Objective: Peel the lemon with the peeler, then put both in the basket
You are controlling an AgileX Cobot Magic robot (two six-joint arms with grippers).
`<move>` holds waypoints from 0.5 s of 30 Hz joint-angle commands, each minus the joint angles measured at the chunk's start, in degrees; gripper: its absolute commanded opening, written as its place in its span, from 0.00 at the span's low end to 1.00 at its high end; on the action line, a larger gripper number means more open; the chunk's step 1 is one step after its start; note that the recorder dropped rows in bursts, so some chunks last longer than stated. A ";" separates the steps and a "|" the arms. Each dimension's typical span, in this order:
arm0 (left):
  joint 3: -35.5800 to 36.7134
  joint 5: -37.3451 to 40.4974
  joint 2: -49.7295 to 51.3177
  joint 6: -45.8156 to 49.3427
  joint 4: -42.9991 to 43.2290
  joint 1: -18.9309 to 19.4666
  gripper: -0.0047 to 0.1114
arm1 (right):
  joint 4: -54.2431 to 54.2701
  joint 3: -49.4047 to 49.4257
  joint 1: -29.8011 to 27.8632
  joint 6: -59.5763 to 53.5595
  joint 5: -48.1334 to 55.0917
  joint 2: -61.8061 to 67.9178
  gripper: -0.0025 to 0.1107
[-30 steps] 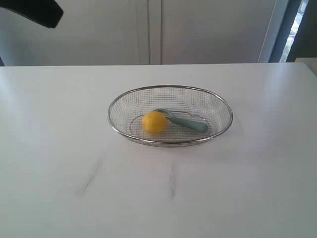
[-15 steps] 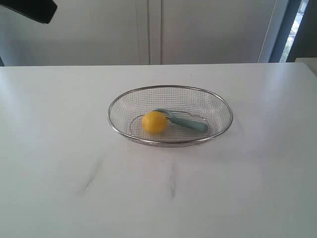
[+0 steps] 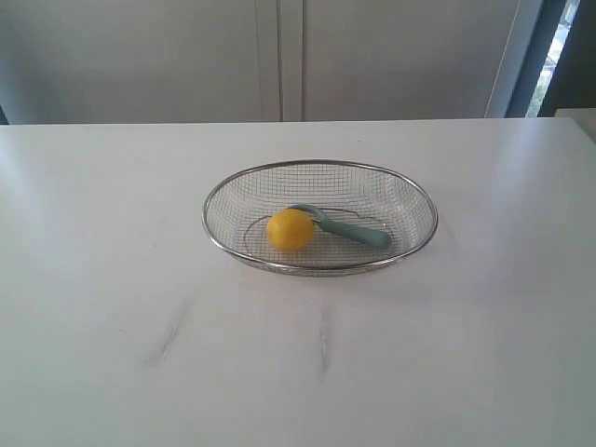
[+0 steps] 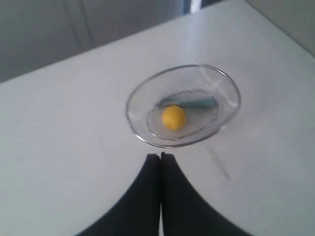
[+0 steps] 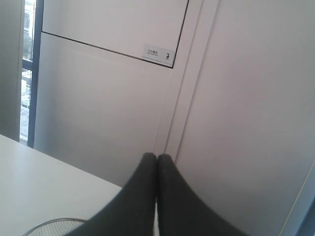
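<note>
A silver wire-mesh basket (image 3: 223,186) stands in the middle of the white table. Inside it lies the yellow lemon (image 3: 291,230), and the teal-handled peeler (image 3: 358,233) rests beside it with its looped head against the fruit. From the left wrist view the basket (image 4: 230,83), the lemon (image 4: 173,117) and the peeler (image 4: 199,103) lie well ahead of my left gripper (image 4: 160,156), which is shut and empty, high above the table. My right gripper (image 5: 156,157) is shut too, pointing at the wall, with only a sliver of the basket's rim (image 5: 54,223) showing. Neither arm appears in the exterior view.
The white table (image 3: 112,279) has faint dark scuff marks (image 3: 172,328) in front of the basket. Pale cabinet doors (image 3: 279,56) form the back wall, and a window strip (image 3: 559,47) is at the far right.
The dark arm seen at the exterior view's top left corner has withdrawn out of frame. The basket, lemon and peeler have not moved.
</note>
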 commanded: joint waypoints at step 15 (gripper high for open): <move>16.80 -16.15 -38.09 2.45 4.44 18.88 0.04 | -0.17 0.06 -0.13 0.24 -0.40 -0.31 0.02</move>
